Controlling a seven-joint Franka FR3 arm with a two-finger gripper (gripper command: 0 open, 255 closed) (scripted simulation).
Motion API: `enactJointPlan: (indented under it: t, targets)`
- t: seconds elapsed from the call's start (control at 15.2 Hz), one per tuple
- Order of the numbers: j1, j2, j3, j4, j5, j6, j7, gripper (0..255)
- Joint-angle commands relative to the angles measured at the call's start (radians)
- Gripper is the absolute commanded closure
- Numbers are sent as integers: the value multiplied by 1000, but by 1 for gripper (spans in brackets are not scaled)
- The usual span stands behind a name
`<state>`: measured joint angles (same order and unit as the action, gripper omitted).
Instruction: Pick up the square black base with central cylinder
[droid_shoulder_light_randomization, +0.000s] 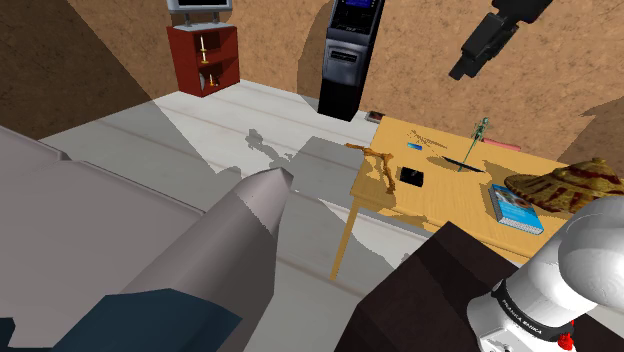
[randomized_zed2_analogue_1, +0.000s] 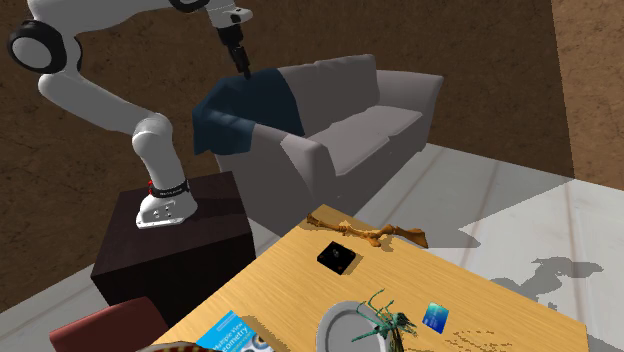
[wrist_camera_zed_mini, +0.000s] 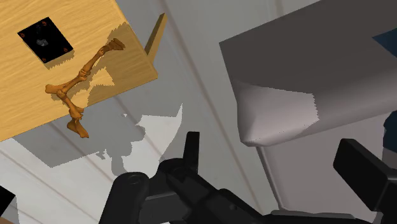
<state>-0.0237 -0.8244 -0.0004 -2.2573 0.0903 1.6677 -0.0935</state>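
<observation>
The square black base (droid_shoulder_light_randomization: 411, 178) (randomized_zed2_analogue_1: 337, 258) (wrist_camera_zed_mini: 44, 40) lies flat on the wooden table (droid_shoulder_light_randomization: 455, 195) (randomized_zed2_analogue_1: 480, 310), near the table edge that faces the sofa. A small grey cylinder sits at its centre. My gripper (droid_shoulder_light_randomization: 465, 68) (randomized_zed2_analogue_1: 242, 68) (wrist_camera_zed_mini: 270, 153) hangs high in the air, far from the base, over the gap between table and sofa. Its black fingers (wrist_camera_zed_mini: 191, 143) stand apart and hold nothing.
A brown bone-like piece (droid_shoulder_light_randomization: 380, 163) (randomized_zed2_analogue_1: 375, 232) (wrist_camera_zed_mini: 76, 83) lies beside the base at the table edge. A blue book (droid_shoulder_light_randomization: 515, 208), a plate (randomized_zed2_analogue_1: 335, 322) and a green figure (randomized_zed2_analogue_1: 385, 318) share the table. The grey sofa (randomized_zed2_analogue_1: 350, 130) (wrist_camera_zed_mini: 305, 83) with a blue blanket (randomized_zed2_analogue_1: 245, 115) stands close.
</observation>
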Motion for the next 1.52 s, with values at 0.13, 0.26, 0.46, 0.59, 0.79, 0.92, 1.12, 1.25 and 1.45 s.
enactJointPlan:
  t: [0.13, 0.26, 0.46, 0.59, 0.79, 0.92, 1.12, 1.25, 1.45]
  targets:
    - [-8, 12, -28, -40, -16, 42, -35, 0]
    - [-16, 28, -57, -76, -31, 85, -70, 0]
    - [-29, 63, -100, -121, -54, 152, -122, 0]
    - [-37, 92, -130, -146, -69, 198, -157, 0]
    - [-49, 146, -176, -174, -88, 268, -210, 0]
    - [-56, 189, -206, -187, -98, 315, -246, 0]
    - [-64, 261, -254, -197, -110, 387, -300, 0]
    - [-68, 316, -286, -198, -113, 434, -338, 0]
    - [-70, 406, -334, -189, -109, 503, -398, 0]
